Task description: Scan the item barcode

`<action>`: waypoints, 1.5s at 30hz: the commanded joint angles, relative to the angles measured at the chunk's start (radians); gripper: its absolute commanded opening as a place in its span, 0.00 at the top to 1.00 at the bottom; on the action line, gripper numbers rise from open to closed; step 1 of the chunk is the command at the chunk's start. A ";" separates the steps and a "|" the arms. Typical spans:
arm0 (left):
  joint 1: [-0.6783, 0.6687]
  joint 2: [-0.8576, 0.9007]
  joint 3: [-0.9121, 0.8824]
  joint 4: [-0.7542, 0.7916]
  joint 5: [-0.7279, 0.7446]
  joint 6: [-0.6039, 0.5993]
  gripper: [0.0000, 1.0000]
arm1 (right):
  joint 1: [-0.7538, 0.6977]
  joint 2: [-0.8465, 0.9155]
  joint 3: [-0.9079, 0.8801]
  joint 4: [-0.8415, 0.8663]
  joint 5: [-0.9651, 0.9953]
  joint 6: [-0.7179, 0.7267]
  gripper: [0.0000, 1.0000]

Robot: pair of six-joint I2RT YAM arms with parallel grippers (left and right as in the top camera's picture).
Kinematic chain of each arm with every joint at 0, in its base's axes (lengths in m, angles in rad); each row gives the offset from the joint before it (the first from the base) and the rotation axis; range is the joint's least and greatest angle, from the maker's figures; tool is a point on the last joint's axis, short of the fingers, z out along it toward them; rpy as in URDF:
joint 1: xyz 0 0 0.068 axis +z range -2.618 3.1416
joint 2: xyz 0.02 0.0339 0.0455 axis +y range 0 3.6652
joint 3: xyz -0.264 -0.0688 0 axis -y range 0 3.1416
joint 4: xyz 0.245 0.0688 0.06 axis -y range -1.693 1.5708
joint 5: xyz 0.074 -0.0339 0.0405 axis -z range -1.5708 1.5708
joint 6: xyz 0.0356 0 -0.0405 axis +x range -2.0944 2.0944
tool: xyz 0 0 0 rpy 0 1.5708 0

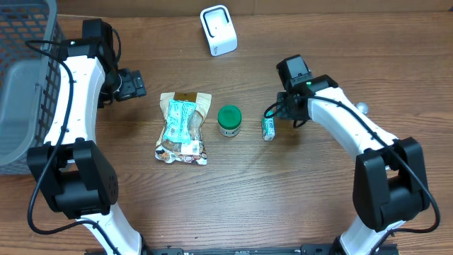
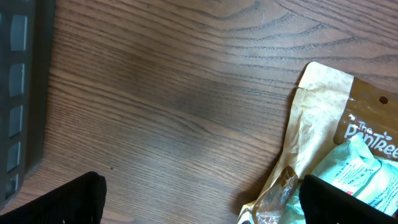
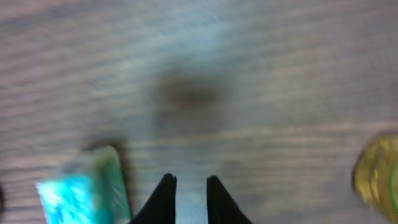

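1. My right end effector, nearly pressed together and empty, hangs just beside the small teal box on the counter.
2. My left end effector is spread, idle.
3. The scanner stands well apart, so the box needs carrying.

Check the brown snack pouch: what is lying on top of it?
A pale green packet lies lengthwise on the brown pouch, covering its middle. The pouch's print beneath the packet is hidden, and a barcode can be seen on the packet.

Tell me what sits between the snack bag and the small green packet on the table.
A green-lidded jar sits between the snack bag and the small green packet, apart from both; the overhead view shows it.
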 commanded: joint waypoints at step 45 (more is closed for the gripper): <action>-0.005 -0.010 0.015 0.001 -0.006 0.012 0.00 | 0.002 -0.014 0.018 -0.027 -0.270 -0.002 0.95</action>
